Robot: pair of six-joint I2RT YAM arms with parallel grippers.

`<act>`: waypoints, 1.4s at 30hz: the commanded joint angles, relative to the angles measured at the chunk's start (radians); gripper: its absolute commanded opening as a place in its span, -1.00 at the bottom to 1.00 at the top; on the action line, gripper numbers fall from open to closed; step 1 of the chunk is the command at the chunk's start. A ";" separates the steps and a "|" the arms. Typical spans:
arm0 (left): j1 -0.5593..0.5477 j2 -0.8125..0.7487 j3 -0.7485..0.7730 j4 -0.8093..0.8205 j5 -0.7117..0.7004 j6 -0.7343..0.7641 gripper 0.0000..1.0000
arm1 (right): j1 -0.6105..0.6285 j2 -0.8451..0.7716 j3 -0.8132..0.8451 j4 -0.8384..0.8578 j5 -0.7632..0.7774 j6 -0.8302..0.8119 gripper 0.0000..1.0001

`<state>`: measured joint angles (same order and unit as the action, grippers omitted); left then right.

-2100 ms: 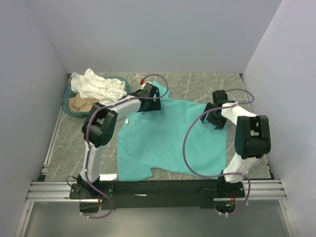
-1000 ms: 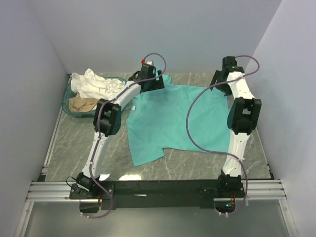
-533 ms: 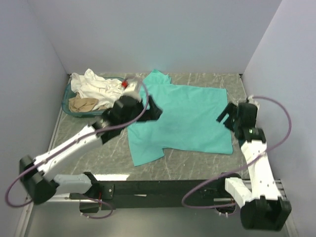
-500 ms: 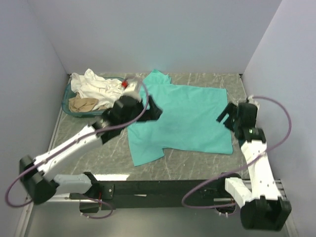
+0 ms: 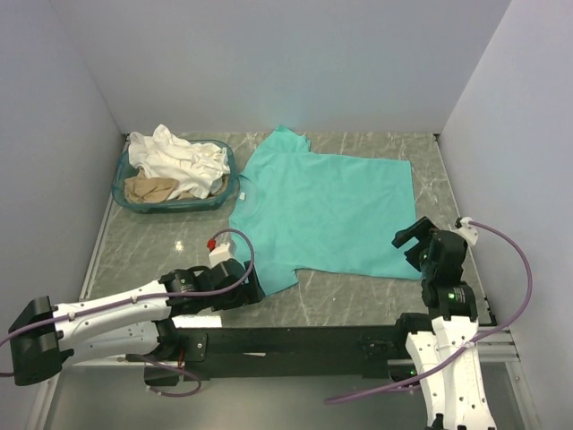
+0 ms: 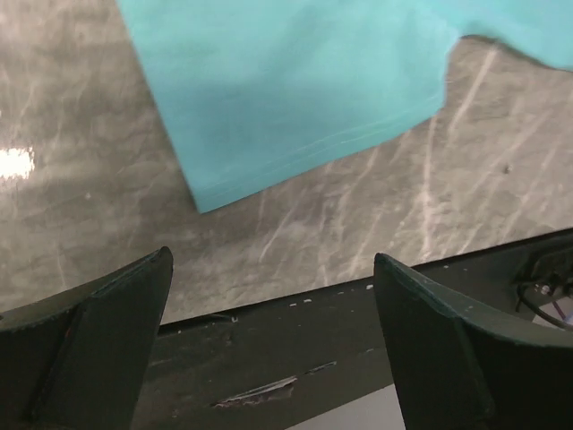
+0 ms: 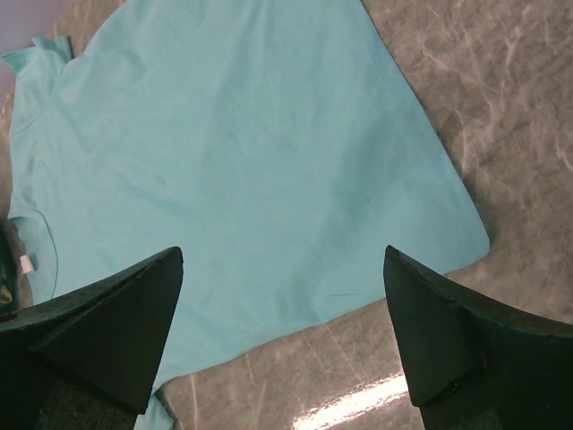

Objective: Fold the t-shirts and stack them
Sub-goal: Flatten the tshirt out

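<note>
The teal-green t-shirt (image 5: 324, 210) lies spread flat on the table, collar to the left, one sleeve toward the back wall and one toward the front. It also shows in the left wrist view (image 6: 286, 90) and the right wrist view (image 7: 233, 170). White and beige t-shirts (image 5: 175, 161) are heaped in the basket at the back left. My left gripper (image 5: 255, 288) is open and empty, low by the near sleeve. My right gripper (image 5: 410, 240) is open and empty above the shirt's near right corner.
The oval teal plastic basket (image 5: 134, 202) stands at the back left. The black front rail (image 5: 295, 340) runs along the table's near edge and shows between the fingers in the left wrist view (image 6: 269, 358). Walls close in the left, back and right sides.
Both arms have drawn back from the far edge of the teal-green shirt, the left one to the front of the table and the right one up by the shirt's right side. The shirt, let go, now lies flat and further back.
</note>
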<state>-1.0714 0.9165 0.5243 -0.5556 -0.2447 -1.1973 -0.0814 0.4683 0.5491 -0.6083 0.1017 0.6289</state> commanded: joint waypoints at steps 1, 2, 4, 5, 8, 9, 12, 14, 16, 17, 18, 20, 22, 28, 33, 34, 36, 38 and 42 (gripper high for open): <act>-0.013 0.024 -0.024 0.014 -0.024 -0.088 0.98 | -0.003 0.026 -0.008 0.033 0.029 0.028 0.97; -0.013 0.034 -0.027 0.032 -0.015 -0.081 0.96 | -0.003 0.035 -0.008 0.028 0.030 0.025 0.97; -0.013 0.077 -0.030 0.066 -0.016 -0.071 0.90 | -0.003 0.058 -0.002 0.022 0.035 0.018 0.97; -0.015 0.097 -0.029 0.068 -0.030 -0.074 0.86 | -0.003 0.065 0.002 0.016 0.032 0.017 0.96; -0.013 0.180 -0.007 0.049 -0.057 -0.085 0.66 | -0.003 0.085 0.005 0.019 0.023 0.015 0.93; -0.013 0.197 -0.001 0.048 -0.073 -0.085 0.59 | -0.003 0.087 0.003 0.021 0.020 0.014 0.93; -0.013 0.254 0.019 0.063 -0.074 -0.068 0.32 | -0.003 0.089 0.000 0.024 0.024 0.012 0.93; -0.013 0.281 0.026 0.071 -0.080 -0.074 0.13 | -0.003 0.089 0.008 0.009 0.039 0.018 0.93; -0.013 0.300 0.032 0.074 -0.093 -0.079 -0.07 | -0.003 0.087 0.020 -0.008 0.055 0.026 0.93; -0.012 0.305 0.034 0.082 -0.094 -0.071 -0.14 | -0.003 0.086 0.025 -0.025 0.059 0.032 0.93; -0.012 0.309 0.039 0.077 -0.100 -0.068 -0.22 | -0.003 0.078 0.032 -0.036 0.064 0.047 0.93; -0.012 0.315 0.052 0.072 -0.123 -0.067 -0.72 | -0.003 0.066 0.038 -0.071 0.061 0.055 0.94; -0.013 0.309 0.060 0.077 -0.133 -0.055 -0.98 | -0.003 0.052 0.035 -0.097 0.066 0.075 0.95; -0.013 0.253 0.060 0.111 -0.136 -0.018 -0.99 | -0.003 0.026 -0.009 -0.159 0.018 0.212 0.93; -0.013 0.202 0.068 0.125 -0.139 0.011 -0.99 | -0.003 0.091 -0.092 -0.131 -0.082 0.255 0.91; -0.012 0.185 0.066 0.126 -0.143 0.018 -0.99 | -0.003 0.104 -0.092 -0.133 -0.086 0.262 0.91; -0.013 0.165 0.060 0.135 -0.165 0.018 -0.99 | -0.003 0.130 -0.101 -0.125 -0.085 0.287 0.89; -0.012 0.157 0.057 0.152 -0.169 0.015 -0.99 | -0.003 0.139 -0.116 -0.098 -0.059 0.313 0.87; -0.012 0.150 0.063 0.166 -0.169 0.021 -0.99 | -0.003 0.182 -0.176 -0.036 -0.008 0.354 0.84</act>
<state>-1.0817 1.0847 0.5560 -0.4282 -0.3801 -1.1931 -0.0814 0.6289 0.4004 -0.7109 0.0460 0.9249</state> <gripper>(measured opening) 0.015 0.928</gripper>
